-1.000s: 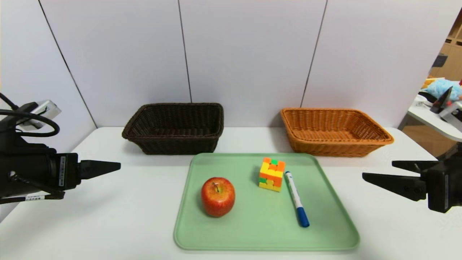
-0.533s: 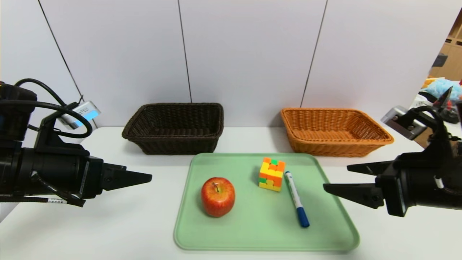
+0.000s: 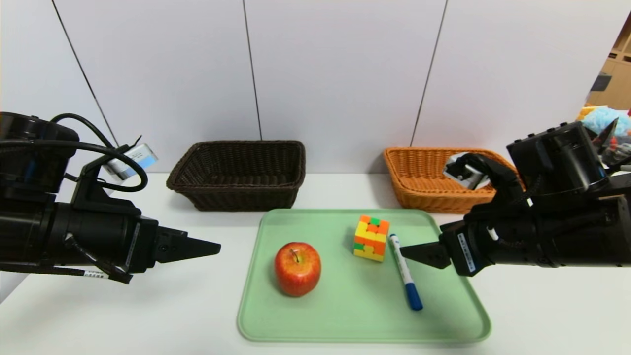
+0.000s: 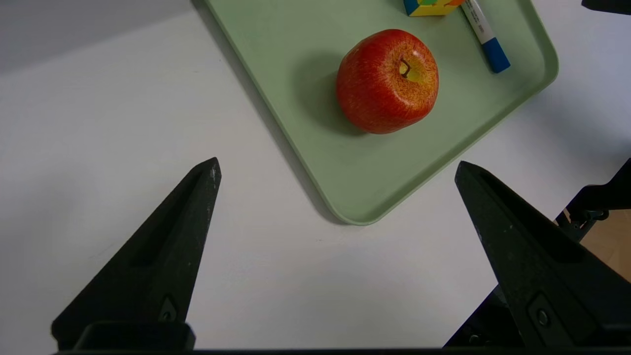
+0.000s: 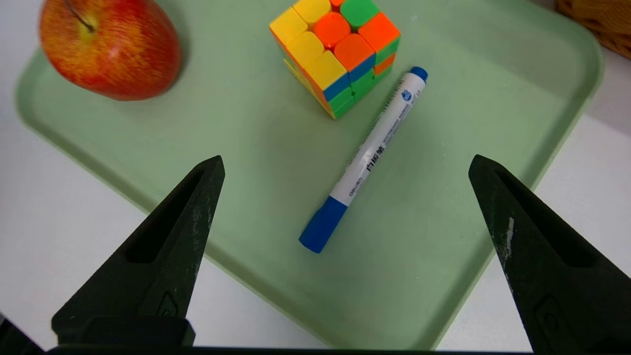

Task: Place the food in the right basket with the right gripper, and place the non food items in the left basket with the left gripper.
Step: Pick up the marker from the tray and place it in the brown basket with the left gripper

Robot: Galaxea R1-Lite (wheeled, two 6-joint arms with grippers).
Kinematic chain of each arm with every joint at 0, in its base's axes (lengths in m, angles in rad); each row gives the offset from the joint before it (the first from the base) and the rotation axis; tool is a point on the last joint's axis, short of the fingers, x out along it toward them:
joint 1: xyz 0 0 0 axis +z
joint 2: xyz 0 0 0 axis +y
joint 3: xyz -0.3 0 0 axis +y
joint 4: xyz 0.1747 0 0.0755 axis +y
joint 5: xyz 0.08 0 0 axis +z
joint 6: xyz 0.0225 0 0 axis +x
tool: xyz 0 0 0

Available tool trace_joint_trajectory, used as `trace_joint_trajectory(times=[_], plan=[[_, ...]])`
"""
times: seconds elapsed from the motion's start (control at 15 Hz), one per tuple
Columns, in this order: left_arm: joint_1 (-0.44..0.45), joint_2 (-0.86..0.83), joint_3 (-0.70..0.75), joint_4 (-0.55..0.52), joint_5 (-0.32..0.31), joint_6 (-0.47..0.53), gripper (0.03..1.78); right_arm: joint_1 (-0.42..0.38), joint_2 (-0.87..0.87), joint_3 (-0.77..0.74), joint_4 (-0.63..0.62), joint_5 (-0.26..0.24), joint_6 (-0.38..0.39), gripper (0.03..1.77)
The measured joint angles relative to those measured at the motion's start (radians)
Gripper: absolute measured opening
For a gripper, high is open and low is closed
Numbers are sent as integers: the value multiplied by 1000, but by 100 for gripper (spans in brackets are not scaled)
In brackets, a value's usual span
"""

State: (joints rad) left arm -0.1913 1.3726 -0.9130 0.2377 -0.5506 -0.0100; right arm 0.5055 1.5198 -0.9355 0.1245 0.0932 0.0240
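Black right gripper [image 3: 411, 255] has swung in over tray's [image 3: 315, 331] right edge, fingers spread wide, empty. Left gripper [image 3: 209, 249] wide, short of tray's left edge. Apple [image 3: 297, 268], cube [image 3: 371, 237], marker [image 3: 405, 271] untouched on tray; both baskets await.

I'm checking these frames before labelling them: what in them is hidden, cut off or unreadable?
- Light orange-tan wicker basket: in the head view, its right half is hidden by the right gripper's arm.
- Multicoloured puzzle cube: cut off by the left wrist view's edge.
- Slim white marker with blue cap: its small printed text is too small to read.
- Dark brown wicker basket: its near inside wall is hidden by its own rim in the head view.
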Motion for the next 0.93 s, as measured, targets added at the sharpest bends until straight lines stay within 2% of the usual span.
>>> trace_joint_trajectory(times=[0.13,0.27,0.47,0.67,0.8,0.93], plan=[[0,8,0,0,2,-1,169,26,30,-34,64,-89,38,171],[-1,15,0,0,3,0,169,48,51,-79,153,-140,117,171],[-1,24,0,1,2,-2,169,112,84,-133,285,-201,256,171],[-3,27,1,2,3,-3,169,156,123,-158,323,-228,392,171],[-2,28,3,2,3,-2,169,164,156,-162,326,-252,427,171],[-2,29,4,2,3,-2,169,172,193,-163,326,-313,437,171]])
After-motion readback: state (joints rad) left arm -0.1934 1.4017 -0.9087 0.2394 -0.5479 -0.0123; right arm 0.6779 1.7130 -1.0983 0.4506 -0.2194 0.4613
